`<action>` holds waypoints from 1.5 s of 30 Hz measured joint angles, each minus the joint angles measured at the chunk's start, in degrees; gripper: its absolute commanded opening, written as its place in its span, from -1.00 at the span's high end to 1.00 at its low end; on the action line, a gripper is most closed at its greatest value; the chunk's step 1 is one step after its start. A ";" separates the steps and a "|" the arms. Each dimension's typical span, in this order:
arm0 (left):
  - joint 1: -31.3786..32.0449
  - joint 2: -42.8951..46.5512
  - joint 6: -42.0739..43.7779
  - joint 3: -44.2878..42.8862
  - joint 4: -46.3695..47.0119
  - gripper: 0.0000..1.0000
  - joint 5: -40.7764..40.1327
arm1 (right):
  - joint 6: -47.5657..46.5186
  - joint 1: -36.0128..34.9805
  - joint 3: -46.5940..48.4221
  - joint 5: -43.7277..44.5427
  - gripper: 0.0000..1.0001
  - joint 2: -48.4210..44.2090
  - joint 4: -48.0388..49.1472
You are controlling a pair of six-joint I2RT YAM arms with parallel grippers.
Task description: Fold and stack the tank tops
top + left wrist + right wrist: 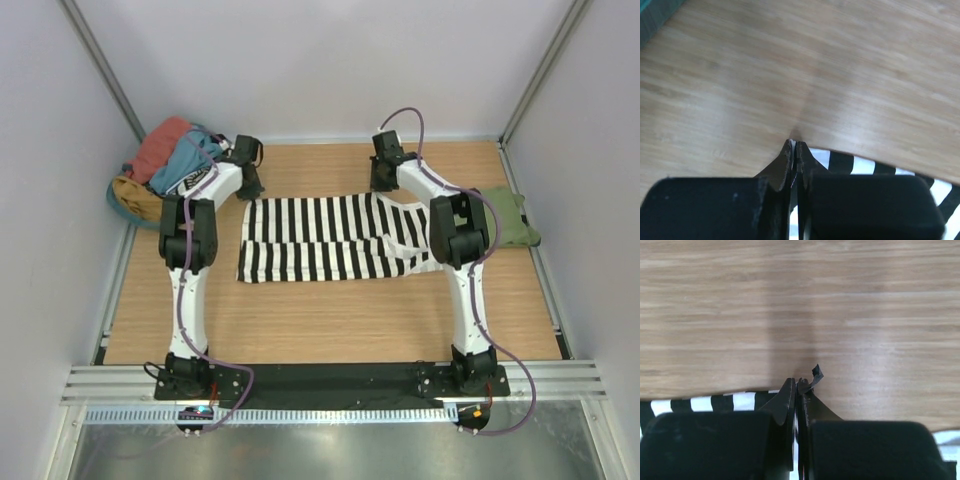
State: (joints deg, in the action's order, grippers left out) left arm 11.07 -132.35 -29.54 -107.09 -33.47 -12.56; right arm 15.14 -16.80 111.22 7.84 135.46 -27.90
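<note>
Striped tank top [330,238] lies flat mid-way across the worktop [330,325], both my arms reaching forward with elbows raised, left gripper [795,146] and right gripper [798,384] each pinching its far hem, while the olive tank top [508,216] sits at the right edge

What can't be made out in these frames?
- Top view: left gripper and right gripper cover the striped top's far corners.
- Top view: right arm overlaps the green top's inner edge; no print shows.
- Top view: pile at far left too bunched to count garments.
- Wrist views: fingers block all but slivers of striped cloth; left view blurred.
</note>
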 measured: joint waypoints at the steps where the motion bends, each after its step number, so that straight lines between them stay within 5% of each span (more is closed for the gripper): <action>1: 0.00 0.48 0.00 0.68 0.11 1.00 0.00 | 0.00 0.00 -1.11 0.00 0.98 -0.94 0.31; 45: 4.24 35.87 -5.88 43.54 10.58 1.00 -3.63 | 9.11 -3.26 -45.77 1.16 0.98 -36.30 9.92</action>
State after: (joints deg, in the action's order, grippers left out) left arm 15.31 -96.49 -35.42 -63.55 -22.90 -16.19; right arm 24.25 -20.05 65.45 8.99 99.15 -17.98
